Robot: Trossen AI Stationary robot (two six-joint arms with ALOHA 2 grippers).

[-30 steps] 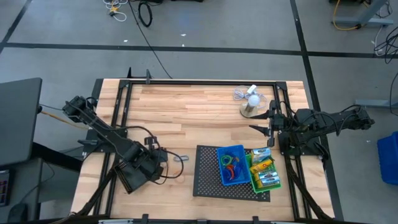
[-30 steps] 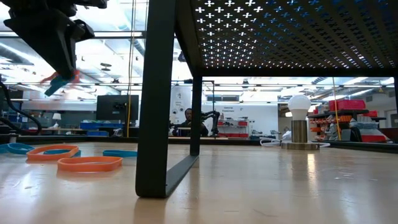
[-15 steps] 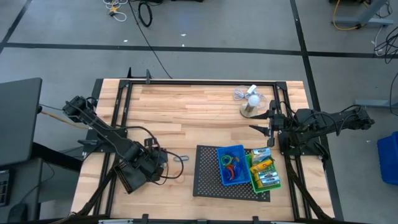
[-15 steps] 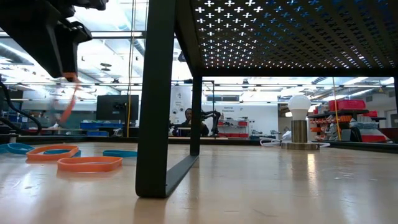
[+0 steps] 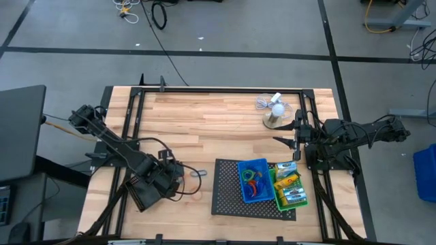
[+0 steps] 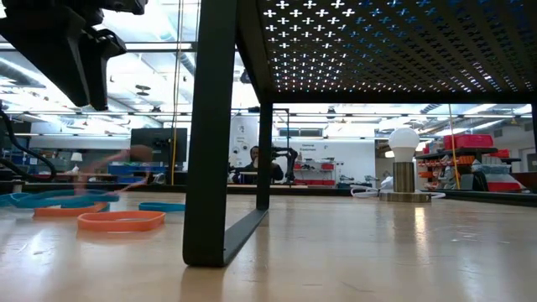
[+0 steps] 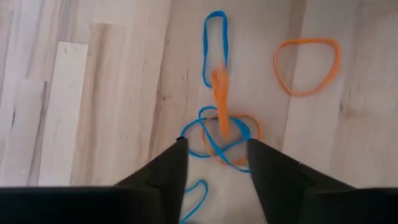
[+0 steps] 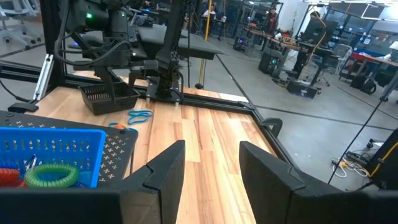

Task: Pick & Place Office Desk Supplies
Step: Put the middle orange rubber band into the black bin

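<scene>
My left gripper (image 5: pixel 178 179) hangs open over the table's near left part, fingers slanting down, nothing between them (image 7: pixel 217 149). Below it lie several rubber-band loops: a tangle of blue and orange ones (image 7: pixel 221 140), a long blue loop (image 7: pixel 215 46) and an orange loop (image 7: pixel 308 65). One orange band (image 7: pixel 219 109) shows blurred over the tangle. The low view has the loops (image 6: pixel 122 221) flat on the wood under that gripper (image 6: pixel 75 59). My right gripper (image 5: pixel 285 133) waits open above the table's right side, pointing level toward the left (image 8: pixel 211 162).
A black mesh tray (image 5: pixel 228 194) at the near middle carries a blue bin (image 5: pixel 253 180) with loops and a green bin (image 5: pixel 289 189) with small boxes. A small lamp with a white bulb stands at the far right. A black bin (image 8: pixel 102 96) sits by the left arm.
My left gripper has opened without moving and let go of the orange rubber band it held up. The band is falling from the fingers down toward the loops lying on the table.
</scene>
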